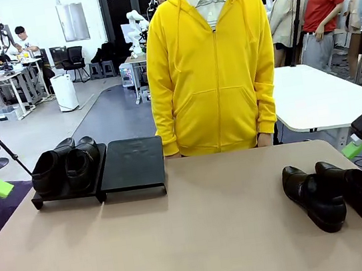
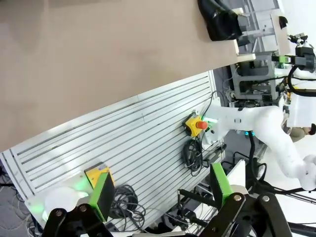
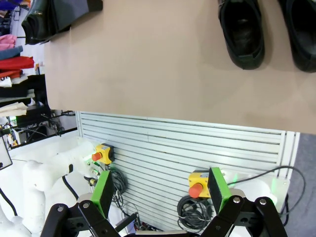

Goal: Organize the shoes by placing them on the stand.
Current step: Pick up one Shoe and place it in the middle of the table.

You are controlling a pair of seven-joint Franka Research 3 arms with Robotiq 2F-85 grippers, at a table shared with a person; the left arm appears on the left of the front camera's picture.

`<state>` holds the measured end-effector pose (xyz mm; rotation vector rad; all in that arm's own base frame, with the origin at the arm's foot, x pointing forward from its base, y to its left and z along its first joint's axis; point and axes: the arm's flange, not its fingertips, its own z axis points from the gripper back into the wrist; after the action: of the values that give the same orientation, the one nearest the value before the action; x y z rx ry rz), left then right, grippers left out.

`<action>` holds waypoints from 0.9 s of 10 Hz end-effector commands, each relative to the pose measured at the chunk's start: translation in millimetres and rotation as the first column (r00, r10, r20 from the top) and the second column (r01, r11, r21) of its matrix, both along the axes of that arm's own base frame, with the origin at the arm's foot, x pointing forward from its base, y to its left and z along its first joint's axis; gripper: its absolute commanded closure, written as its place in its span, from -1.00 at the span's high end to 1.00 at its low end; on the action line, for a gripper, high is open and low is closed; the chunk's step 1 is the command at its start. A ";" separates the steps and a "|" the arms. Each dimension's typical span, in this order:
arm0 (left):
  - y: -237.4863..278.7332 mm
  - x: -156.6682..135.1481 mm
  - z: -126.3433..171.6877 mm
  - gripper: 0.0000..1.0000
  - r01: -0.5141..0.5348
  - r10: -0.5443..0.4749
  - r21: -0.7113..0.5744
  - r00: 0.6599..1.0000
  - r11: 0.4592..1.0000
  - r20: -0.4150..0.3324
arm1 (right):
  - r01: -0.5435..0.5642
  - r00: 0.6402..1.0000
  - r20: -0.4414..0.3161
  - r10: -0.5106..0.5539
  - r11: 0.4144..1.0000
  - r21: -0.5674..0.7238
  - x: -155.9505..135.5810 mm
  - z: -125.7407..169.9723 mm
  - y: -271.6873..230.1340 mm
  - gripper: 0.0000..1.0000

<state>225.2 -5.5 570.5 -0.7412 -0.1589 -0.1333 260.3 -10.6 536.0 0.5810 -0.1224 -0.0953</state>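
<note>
Two black shoes [image 1: 64, 167] sit side by side on the left panel of the stand [image 1: 131, 164], over at the far left of the table [image 1: 203, 247]. The other two shoes [image 1: 338, 194] lie on the tabletop well off to the right, close together and maybe touching, though I can't quite tell. A person in a yellow hoodie [image 1: 211, 70] stands at the far side, behind the middle of the table. The left claw [image 2: 160, 190] hangs off the table's edge above a ribbed metal plate [image 2: 148, 148], fingers spread wide and gripping nothing. The right claw [image 3: 160, 190] is the same, wide open and empty.
</note>
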 end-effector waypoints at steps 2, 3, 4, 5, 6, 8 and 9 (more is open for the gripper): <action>1.5 -0.6 -2.3 1.00 0.018 -0.017 -0.021 1.000 1.000 0.010 | -0.026 1.000 0.016 0.025 0.999 0.026 2.1 3.6 0.6 1.00; 1.5 -0.6 -2.3 1.00 0.018 -0.017 -0.021 1.000 1.000 0.010 | 0.000 1.000 0.000 0.000 1.000 0.000 0.0 0.0 0.0 1.00; 1.5 -0.6 -2.3 1.00 0.018 -0.017 -0.021 1.000 1.000 0.010 | -0.017 0.999 -0.042 0.006 0.962 -0.271 9.3 -6.3 23.1 1.00; 1.5 -0.6 -2.3 1.00 0.018 -0.017 -0.021 1.000 1.000 0.010 | -0.010 1.000 -0.019 0.001 0.893 -0.451 36.8 -24.0 51.0 1.00; 1.5 -0.6 -2.3 1.00 0.018 -0.017 -0.021 1.000 1.000 0.010 | -0.019 0.998 0.036 0.044 0.853 -0.522 58.7 -40.7 59.2 1.00; 1.5 -0.6 -2.3 1.00 0.018 -0.017 -0.021 1.000 1.000 0.010 | 0.063 0.983 0.176 0.054 0.801 -0.595 88.3 -64.9 53.1 1.00; 1.5 -0.6 -2.3 1.00 0.018 -0.017 -0.021 1.000 1.000 0.010 | 0.061 0.982 0.181 0.056 0.810 -0.583 96.6 -73.9 47.6 1.00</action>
<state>225.3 -4.6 569.6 -0.7404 -0.1595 -0.1334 352.2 52.8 482.6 -0.0423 -0.3008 0.0522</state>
